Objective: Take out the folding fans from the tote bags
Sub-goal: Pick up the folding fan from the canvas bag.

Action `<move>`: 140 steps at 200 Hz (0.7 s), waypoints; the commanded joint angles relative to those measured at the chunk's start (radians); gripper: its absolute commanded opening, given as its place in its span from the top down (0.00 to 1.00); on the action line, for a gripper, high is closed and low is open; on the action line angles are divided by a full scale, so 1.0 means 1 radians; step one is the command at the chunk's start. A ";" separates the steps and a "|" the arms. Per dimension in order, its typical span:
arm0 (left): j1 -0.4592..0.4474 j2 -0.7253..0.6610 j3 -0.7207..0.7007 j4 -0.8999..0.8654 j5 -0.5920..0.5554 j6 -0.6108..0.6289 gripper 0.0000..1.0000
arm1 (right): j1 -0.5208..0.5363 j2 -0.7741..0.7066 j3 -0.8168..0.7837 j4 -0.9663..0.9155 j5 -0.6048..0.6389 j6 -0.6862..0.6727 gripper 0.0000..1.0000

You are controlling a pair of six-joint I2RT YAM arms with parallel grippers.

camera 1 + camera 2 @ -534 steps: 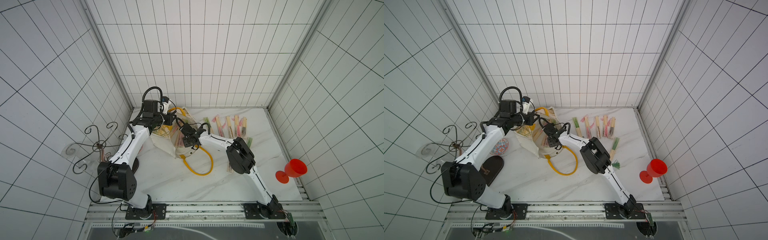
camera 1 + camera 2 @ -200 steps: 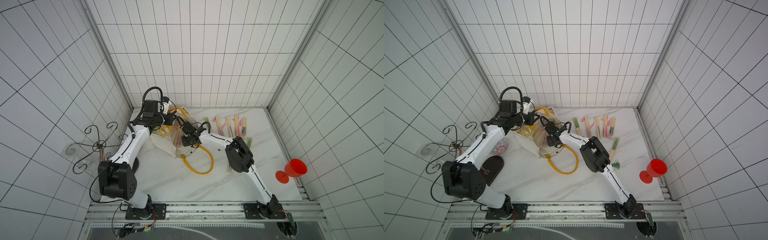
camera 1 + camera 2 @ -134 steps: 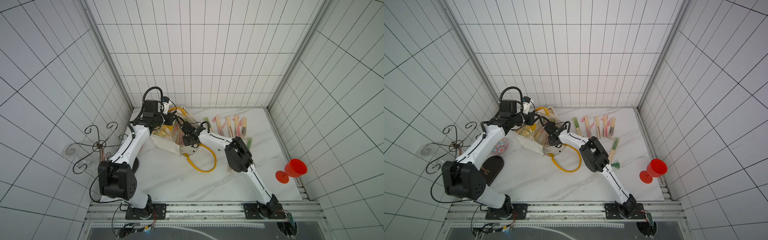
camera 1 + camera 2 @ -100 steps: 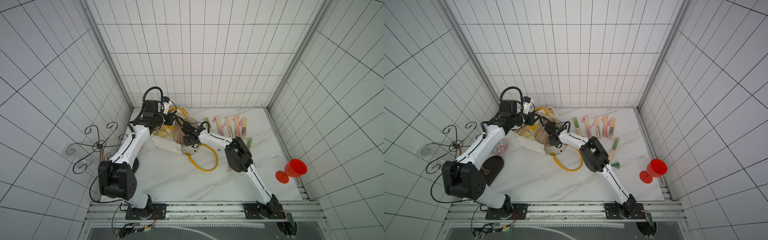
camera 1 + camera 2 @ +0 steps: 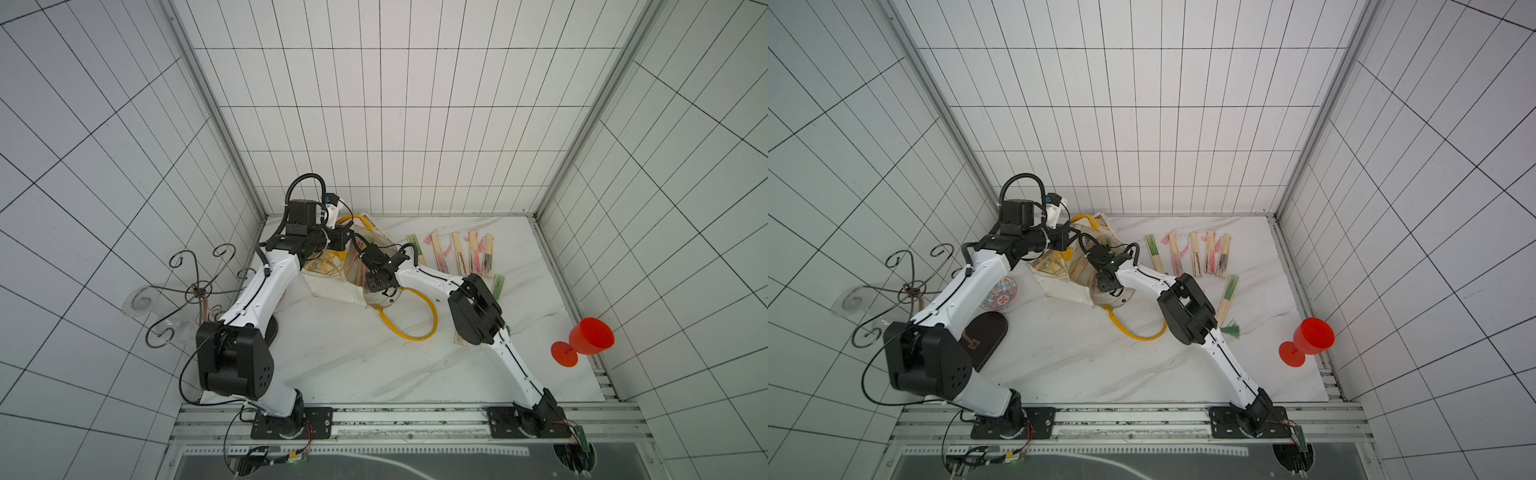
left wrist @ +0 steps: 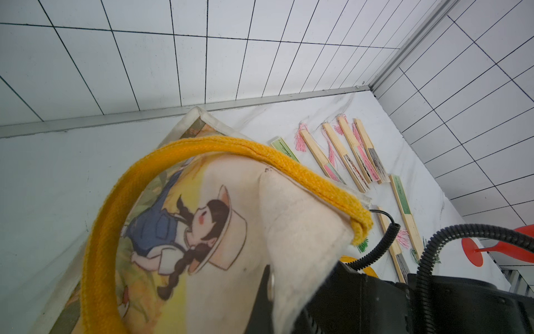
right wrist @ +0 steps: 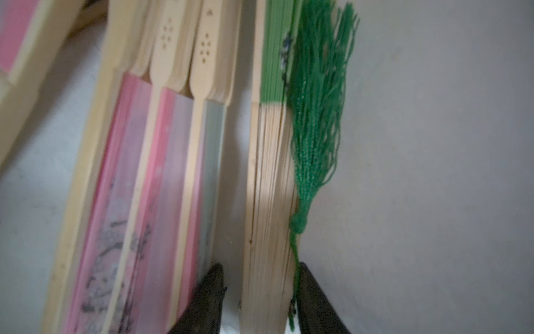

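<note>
**Top views.** Left arm: elbow raised, forearm stretched toward the far left corner of the marble tabletop. Left gripper clamped on the upper edge of the tote bag, mouth held up. Right arm: folded at the elbow, forearm low across the tabletop's middle, wrist bent down. Right gripper sunk in the bag's mouth. Five folding fans in a row near the far edge. Red goblet at the right edge.

**Left wrist.** Cream canvas pinched at the jaws, mustard handle looping over. Print of a cartoon girl in hat and braids; marks at the print's corner too small to read.

**Right wrist.** Inside the bag: dark fingers either side of the bamboo end of a green fan, green tassel alongside. Sliver of gap at one finger; clamped or merely straddling, cannot tell. Pink fans just beside, black brush strokes on the folds, not legible.
</note>
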 commanded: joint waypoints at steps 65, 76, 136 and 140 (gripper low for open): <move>0.008 0.002 0.026 0.018 0.000 0.001 1.00 | -0.008 0.041 0.076 -0.161 -0.012 -0.032 0.90; 0.010 0.004 0.026 0.018 0.000 0.003 1.00 | -0.009 0.025 0.081 -0.163 -0.010 -0.032 0.92; 0.022 0.005 0.022 0.022 0.001 -0.005 1.00 | -0.010 -0.074 0.064 -0.157 -0.024 -0.026 0.99; 0.022 0.005 0.022 0.023 0.001 -0.005 1.00 | -0.010 -0.080 0.061 -0.157 -0.022 -0.026 0.99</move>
